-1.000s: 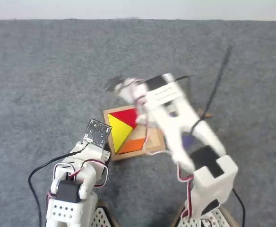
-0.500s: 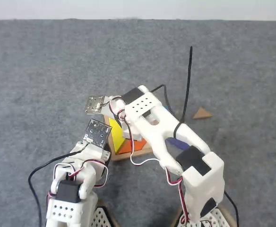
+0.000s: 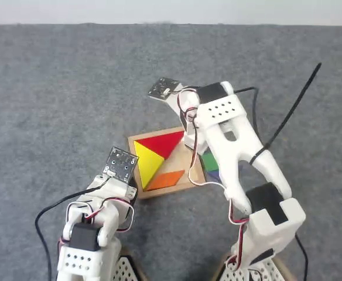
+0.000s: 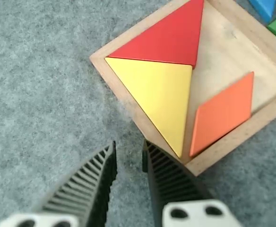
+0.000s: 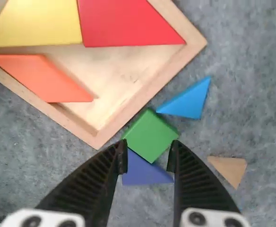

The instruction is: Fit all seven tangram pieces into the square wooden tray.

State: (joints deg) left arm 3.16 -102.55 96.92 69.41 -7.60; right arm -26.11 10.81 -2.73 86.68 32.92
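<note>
The square wooden tray (image 3: pixel 190 182) (image 5: pixel 185 52) holds a red triangle (image 3: pixel 159 143) (image 5: pixel 124 21), a yellow triangle (image 3: pixel 147 164) (image 4: pixel 159 94) and an orange parallelogram (image 3: pixel 165 178) (image 5: pixel 41 78). On the carpet just off the tray's right edge lie a green square (image 5: pixel 150 135) (image 3: pixel 209 159), a dark blue triangle (image 5: pixel 145 172), a light blue triangle (image 5: pixel 187 101) and a small tan triangle (image 5: pixel 230 168). My right gripper (image 5: pixel 147 153) hangs open just above the green square and straddles it. My left gripper (image 4: pixel 128 149) is low over the carpet by the tray's near-left corner, open by a narrow gap, holding nothing.
Grey carpet covers the whole table. The right arm (image 3: pixel 229 134) arches over the tray's right side and hides part of the loose pieces in the high view. The left arm (image 3: pixel 101 216) stays folded at the near left. Open carpet lies to the far left and far right.
The right arm swung across the tray toward its left side, then back right to hover by the tray's right edge. The left arm has not moved.
</note>
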